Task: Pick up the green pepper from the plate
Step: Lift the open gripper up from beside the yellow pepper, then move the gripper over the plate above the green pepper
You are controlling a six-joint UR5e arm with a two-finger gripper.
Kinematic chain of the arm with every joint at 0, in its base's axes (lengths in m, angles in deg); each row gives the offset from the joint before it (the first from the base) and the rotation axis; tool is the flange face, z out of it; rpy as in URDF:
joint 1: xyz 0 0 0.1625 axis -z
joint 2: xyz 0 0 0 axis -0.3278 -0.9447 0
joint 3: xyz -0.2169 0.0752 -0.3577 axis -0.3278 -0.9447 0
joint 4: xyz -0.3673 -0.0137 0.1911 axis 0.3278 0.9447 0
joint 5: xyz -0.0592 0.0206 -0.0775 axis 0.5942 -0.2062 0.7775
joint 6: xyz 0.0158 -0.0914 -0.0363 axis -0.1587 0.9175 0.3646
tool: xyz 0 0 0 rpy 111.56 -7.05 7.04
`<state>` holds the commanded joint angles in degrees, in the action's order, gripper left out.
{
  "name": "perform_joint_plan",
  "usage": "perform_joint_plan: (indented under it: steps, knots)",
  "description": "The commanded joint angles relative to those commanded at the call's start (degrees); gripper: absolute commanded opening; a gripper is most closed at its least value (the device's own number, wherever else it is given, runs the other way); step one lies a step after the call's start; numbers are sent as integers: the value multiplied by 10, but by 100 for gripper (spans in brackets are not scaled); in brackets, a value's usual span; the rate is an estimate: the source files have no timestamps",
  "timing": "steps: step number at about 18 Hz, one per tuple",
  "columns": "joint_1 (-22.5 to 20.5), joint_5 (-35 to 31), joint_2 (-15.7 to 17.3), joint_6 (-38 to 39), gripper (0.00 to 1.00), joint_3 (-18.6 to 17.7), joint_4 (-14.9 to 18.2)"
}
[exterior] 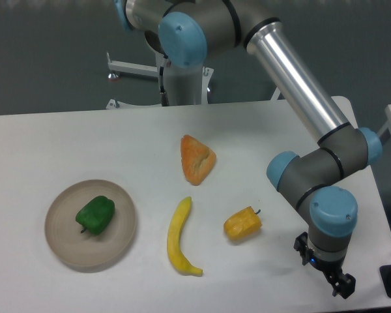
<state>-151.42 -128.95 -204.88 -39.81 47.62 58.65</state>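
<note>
Green and glossy, the green pepper was seen lying on the plate, slightly right of and behind the dish's centre, with its short stem pointing toward the lower left. The plate, round and beige-grey with a low rim, was set on the white table near its left front part.

The gripper was positioned at the far right of the table, well apart from the plate, hanging low near the table's front right edge. Its black fingers were spread wide open. Nothing was seen held in them or touching them.

Between the gripper and the plate, a yellow-orange pepper was lying just left of the arm's wrist. A banana was laid lengthwise near the middle of the table, and an orange-coloured wedge of bread or pastry was placed behind it. No brand, label or readable writing could be made out on any item or on the arm.
</note>
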Motion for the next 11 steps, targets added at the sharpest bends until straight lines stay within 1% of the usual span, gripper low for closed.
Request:
perform_joint_plan:
  steps: [2,4,7,8,11]
  knots:
    - [3,-4,22,18,100,-14,5]
    - [13,-4,41,35,100,-19,31]
    - [28,2,64,90,100,-25,73]
    - [33,3,76,106,100,-32,81]
    - [54,34,110,166,100,-58,86]
